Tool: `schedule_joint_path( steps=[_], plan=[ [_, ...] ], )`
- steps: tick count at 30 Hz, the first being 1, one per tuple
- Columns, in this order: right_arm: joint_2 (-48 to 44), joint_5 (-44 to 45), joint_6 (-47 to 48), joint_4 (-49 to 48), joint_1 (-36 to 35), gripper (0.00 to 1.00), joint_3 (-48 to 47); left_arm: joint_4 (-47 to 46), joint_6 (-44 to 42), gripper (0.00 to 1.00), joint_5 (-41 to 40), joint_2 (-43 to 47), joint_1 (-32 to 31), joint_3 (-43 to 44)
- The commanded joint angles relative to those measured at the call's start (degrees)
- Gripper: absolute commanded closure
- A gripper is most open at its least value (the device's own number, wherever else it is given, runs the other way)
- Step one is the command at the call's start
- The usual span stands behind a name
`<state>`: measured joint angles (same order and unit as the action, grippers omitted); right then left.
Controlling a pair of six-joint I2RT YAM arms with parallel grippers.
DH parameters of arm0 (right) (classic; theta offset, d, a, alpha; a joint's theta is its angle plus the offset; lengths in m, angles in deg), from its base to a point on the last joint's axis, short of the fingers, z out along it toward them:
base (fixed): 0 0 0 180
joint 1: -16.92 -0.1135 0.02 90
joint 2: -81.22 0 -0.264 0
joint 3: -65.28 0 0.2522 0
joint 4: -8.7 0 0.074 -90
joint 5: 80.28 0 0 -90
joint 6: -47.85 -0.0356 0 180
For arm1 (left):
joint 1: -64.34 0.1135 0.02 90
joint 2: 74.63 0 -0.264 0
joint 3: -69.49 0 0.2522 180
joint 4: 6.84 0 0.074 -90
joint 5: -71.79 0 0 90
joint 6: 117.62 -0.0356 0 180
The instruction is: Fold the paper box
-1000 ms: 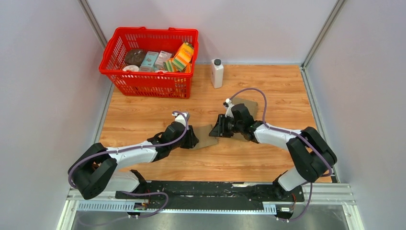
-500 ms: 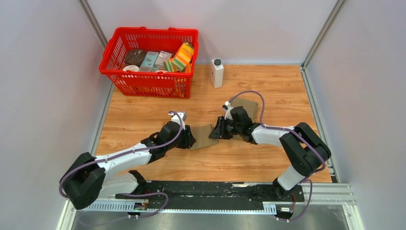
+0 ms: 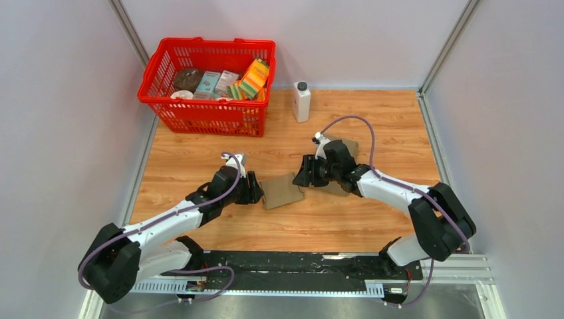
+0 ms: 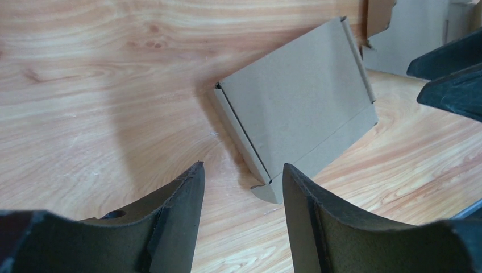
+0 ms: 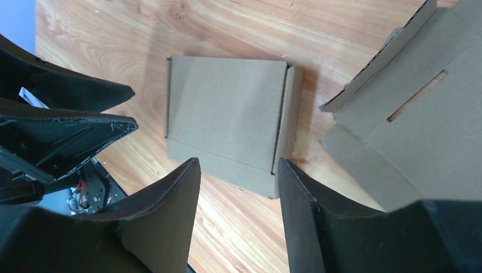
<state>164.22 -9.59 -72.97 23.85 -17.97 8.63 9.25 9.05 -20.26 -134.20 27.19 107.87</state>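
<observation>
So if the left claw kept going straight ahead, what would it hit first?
Probably the folded cardboard box, lying flat just ahead of the left gripper; the right gripper sits beyond it.

The paper box (image 3: 282, 191) lies near the middle of the table (image 3: 372, 219), between the left gripper (image 3: 259, 191) and the right gripper (image 3: 298, 178). A cardboard piece (image 3: 350, 144) lies behind the right gripper. The basket (image 3: 199, 114) stands in the far left corner, and the bottle (image 3: 301, 101) is to its right by the far edge.

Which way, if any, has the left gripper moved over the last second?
Yes. The left gripper has backed leftward, farther from the white bottle.
</observation>
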Motion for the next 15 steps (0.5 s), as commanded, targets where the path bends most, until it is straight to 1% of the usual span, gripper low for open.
schedule_joint_path(
  steps=[1, 2, 3, 7, 10, 15],
  plan=[
    [4.7, 2.17, 3.67, 2.57, 0.53, 0.46, -3.68, -7.23, 2.26, 0.39, 4.68, -4.75, 0.76, -0.54],
    [6.45, 2.0, 3.67, 2.31, 0.53, 0.48, -3.95, -8.12, 2.71, 0.39, 5.12, -5.81, 0.76, -0.45],
    [6.91, 2.34, 3.32, 1.0, 0.62, 0.49, -3.6, -8.91, 2.97, 0.4, 5.55, -7.99, 0.76, -0.36],
    [7.88, 2.79, 2.79, -0.95, 0.62, 0.52, -2.28, -12.95, 4.99, 0.43, 6.35, -11.53, 0.85, -0.54],
    [8.67, 2.17, 2.44, -3.23, 1.32, 0.56, -0.97, -16.46, 6.57, 0.44, 6.0, -10.66, 0.85, -2.64],
    [9.81, -2.03, -0.63, -7.53, 4.21, 0.64, 1.85, -16.04, 7.37, 0.38, 5.64, -8.9, 1.02, -3.7]
  ],
)
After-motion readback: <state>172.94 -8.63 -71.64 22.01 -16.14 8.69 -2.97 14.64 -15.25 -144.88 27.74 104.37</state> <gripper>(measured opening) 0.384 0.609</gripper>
